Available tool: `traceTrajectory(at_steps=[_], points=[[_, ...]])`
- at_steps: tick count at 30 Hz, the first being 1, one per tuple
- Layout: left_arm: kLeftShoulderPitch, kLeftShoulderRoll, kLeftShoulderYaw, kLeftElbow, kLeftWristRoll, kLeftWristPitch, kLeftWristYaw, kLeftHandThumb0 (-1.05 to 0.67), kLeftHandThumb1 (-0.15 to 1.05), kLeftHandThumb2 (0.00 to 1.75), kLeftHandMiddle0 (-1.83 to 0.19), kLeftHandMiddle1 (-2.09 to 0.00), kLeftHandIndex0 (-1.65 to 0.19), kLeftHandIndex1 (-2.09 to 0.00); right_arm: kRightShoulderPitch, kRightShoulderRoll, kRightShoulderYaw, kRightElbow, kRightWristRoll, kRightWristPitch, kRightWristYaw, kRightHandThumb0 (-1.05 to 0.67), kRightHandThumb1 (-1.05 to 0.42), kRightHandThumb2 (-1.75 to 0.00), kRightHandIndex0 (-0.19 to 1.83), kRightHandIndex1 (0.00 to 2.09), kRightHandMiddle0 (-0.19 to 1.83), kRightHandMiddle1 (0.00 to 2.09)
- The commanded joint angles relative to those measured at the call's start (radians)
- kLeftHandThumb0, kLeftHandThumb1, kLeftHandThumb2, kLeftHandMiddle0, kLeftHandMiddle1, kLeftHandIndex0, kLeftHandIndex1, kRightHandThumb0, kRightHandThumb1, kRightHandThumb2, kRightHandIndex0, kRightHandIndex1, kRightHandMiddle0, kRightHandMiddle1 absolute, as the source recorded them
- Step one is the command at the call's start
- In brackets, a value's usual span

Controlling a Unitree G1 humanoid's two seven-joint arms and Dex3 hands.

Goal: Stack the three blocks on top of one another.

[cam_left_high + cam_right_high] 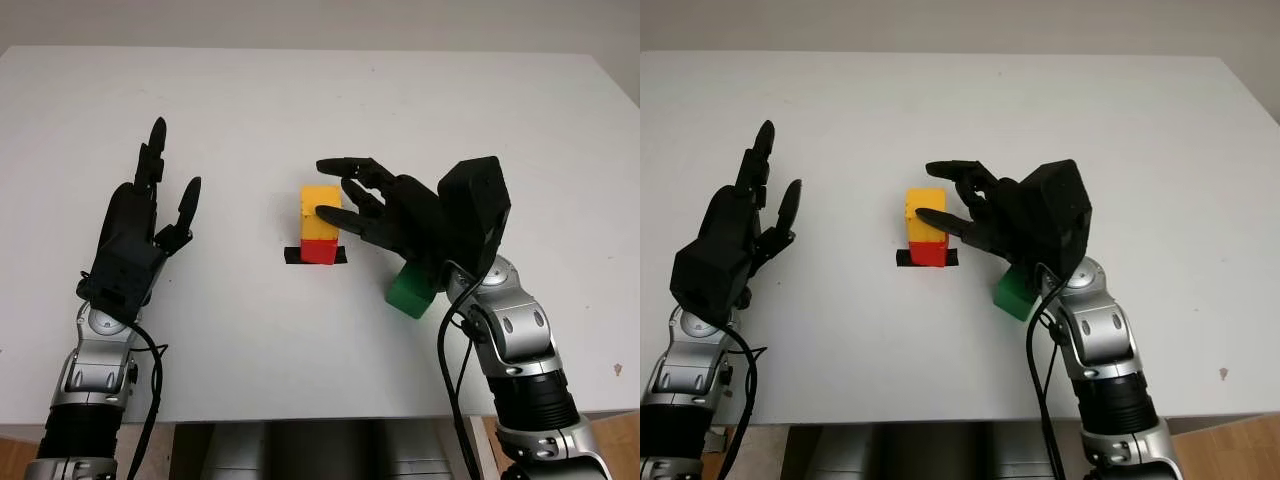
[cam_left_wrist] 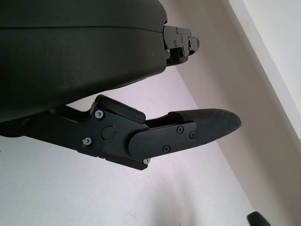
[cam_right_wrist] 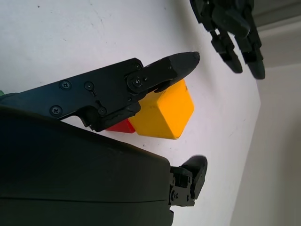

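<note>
yellow (image 1: 321, 213) sits on red (image 1: 319, 251) — right hand (image 1: 385, 210) open beside it, left hand (image 1: 140, 225) open, idle; next, grasp green (image 1: 409, 292) — stack it.

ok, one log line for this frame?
stack: yellow block on red block | green block on table, unstacked | right hand around yellow, grip unclear | left hand open, raised
</note>
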Motion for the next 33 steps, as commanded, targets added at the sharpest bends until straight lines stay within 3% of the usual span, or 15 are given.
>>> traceTrajectory(at_steps=[1,9,15,19,25,29,33], points=[[0.003,0.001,0.002,-0.013,-0.007,0.003,-0.004,-0.77,1.05,0.61,0.19,0.0,0.11,-0.06,0.012,-0.017,-0.005,-0.008,0.01,-0.029,0.02,-0.65,-0.92,-0.05,-0.19,0.03,-0.09,0.28],[-0.001,0.003,-0.002,-0.002,-0.003,-0.015,0.0,-0.76,1.05,0.61,0.19,-0.02,0.05,-0.09,0.008,-0.061,-0.021,-0.036,0.06,-0.04,0.126,-0.73,-0.9,-0.05,-0.19,0.0,-0.19,0.03],[0.002,0.004,0.001,-0.008,-0.003,0.0,-0.001,-0.77,1.05,0.61,0.19,-0.02,0.15,-0.03,-0.052,-0.104,-0.13,-0.079,0.158,-0.015,0.143,-0.77,-0.92,-0.06,-0.19,0.0,-0.19,0.0],[0.003,-0.001,0.006,-0.019,-0.016,0.021,-0.001,-0.76,1.05,0.6,0.19,-0.01,0.17,-0.03,-0.113,-0.176,-0.21,-0.063,0.179,-0.044,0.147,-0.76,-0.9,-0.05,-0.19,0.0,-0.14,0.03],[0.001,0.001,0.006,-0.022,-0.019,0.034,-0.003,-0.76,1.05,0.61,0.19,-0.02,0.17,-0.04,-0.185,-0.355,-0.269,0.088,0.132,-0.226,0.234,-0.57,-0.83,-0.04,0.1,0.14,0.21,0.23],[0.0,0.002,0.003,-0.015,-0.015,0.021,0.004,-0.77,1.05,0.6,0.19,-0.03,0.17,-0.04,-0.21,-0.548,-0.198,0.198,-0.068,-0.489,0.3,-0.62,-0.79,-0.04,0.32,0.18,0.4,0.28],[0.0,0.0,0.001,-0.012,-0.017,0.016,0.002,-0.77,1.05,0.6,0.19,-0.02,0.16,-0.05,-0.207,-0.65,-0.137,0.251,-0.164,-0.676,0.385,-0.65,-0.75,-0.05,0.42,0.12,0.48,0.17]])
